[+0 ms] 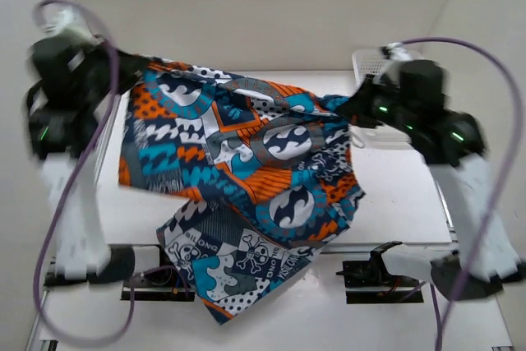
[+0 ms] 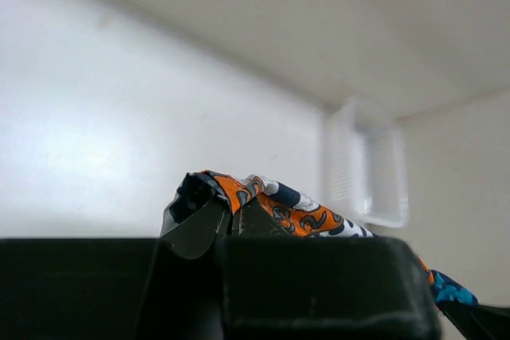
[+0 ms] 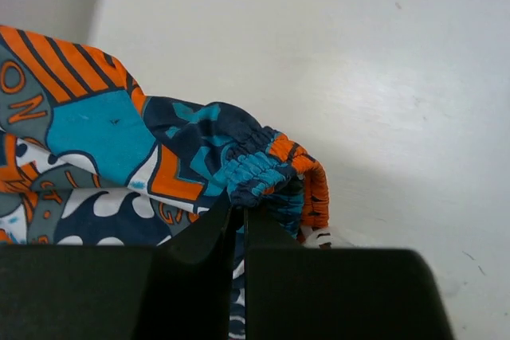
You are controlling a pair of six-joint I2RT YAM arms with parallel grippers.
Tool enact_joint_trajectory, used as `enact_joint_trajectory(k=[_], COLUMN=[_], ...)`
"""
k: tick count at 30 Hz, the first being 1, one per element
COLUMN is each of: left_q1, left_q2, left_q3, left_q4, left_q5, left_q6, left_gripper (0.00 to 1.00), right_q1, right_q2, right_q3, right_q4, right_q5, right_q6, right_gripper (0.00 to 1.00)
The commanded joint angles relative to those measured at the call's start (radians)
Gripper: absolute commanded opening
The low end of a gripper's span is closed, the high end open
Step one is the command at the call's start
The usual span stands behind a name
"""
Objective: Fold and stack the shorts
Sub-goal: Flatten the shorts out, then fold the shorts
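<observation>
Table [image 1: 394, 203]: bare white surface seen right of cloth and along far side. Shorts [image 1: 246, 178] held up, stretched between both arms. Waistband edge run left-right, legs hung toward near edge, lowest leg draped over near table edge. White mesh basket [image 1: 368, 62] at far right, just behind right gripper [image 1: 352, 108]. Right jaws pinched on gathered elastic waistband. Left gripper [image 1: 130, 71] jaws pinched on opposite top corner. Neither arm nearer. Lay-down room judged at far centre.
</observation>
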Motion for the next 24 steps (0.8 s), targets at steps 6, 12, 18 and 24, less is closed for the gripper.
enact_joint_trajectory(k=[6, 12, 18, 24], left_q1=[0.052, 0.071, 0.081, 0.081], left_q2=[0.496, 0.76, 0.829, 0.661], left_q3=[-0.043, 0.112, 0.246, 0.071], left_q4=[0.079, 0.079, 0.079, 0.061], left_q5=[-0.12, -0.097, -0.057, -0.024], left_q6=[0.096, 0.114, 0.146, 0.176], left_gripper=[0.11, 0.11, 0.11, 0.11], right_q1=[-0.034, -0.072, -0.091, -0.091], right_q2=[0.45, 0.819, 0.97, 0.884], right_q3=[-0.143, 0.049, 0.23, 0.157], right_q4=[0.233, 0.273, 0.251, 0.241], right_q5=[0.164, 0.137, 0.077, 0.063], right_q6=[-0.071, -0.051, -0.042, -0.042], right_gripper=[0.0, 0.0, 0.0, 0.0])
